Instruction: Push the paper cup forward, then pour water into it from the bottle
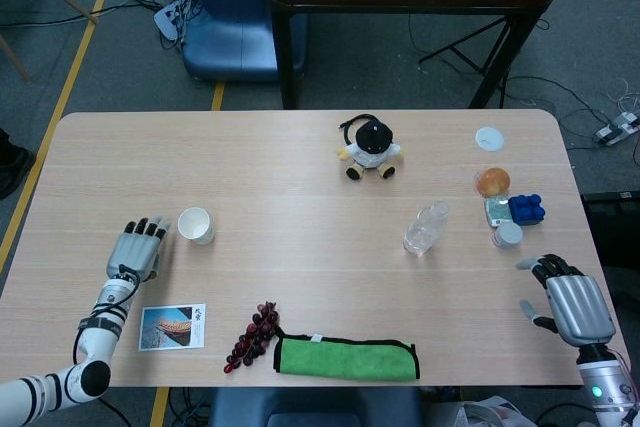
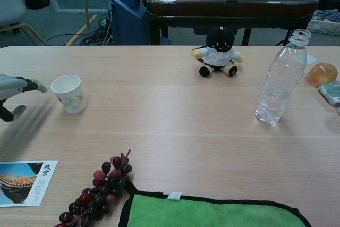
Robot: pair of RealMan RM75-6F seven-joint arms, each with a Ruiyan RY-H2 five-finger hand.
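A white paper cup (image 1: 196,225) (image 2: 68,93) stands upright on the left part of the wooden table (image 1: 300,177). My left hand (image 1: 139,247) (image 2: 15,94) lies just left of the cup, fingers stretched out and apart, holding nothing; a small gap separates it from the cup. A clear uncapped water bottle (image 1: 426,228) (image 2: 281,78) stands on the right part of the table. My right hand (image 1: 572,301) hovers near the table's right front corner, fingers spread, well away from the bottle.
A plush toy (image 1: 371,148) sits at the back middle. Grapes (image 1: 252,336), a green cloth (image 1: 346,358) and a postcard (image 1: 172,327) lie along the front edge. An orange ball (image 1: 492,182), blue blocks (image 1: 526,209) and small lids sit at the right.
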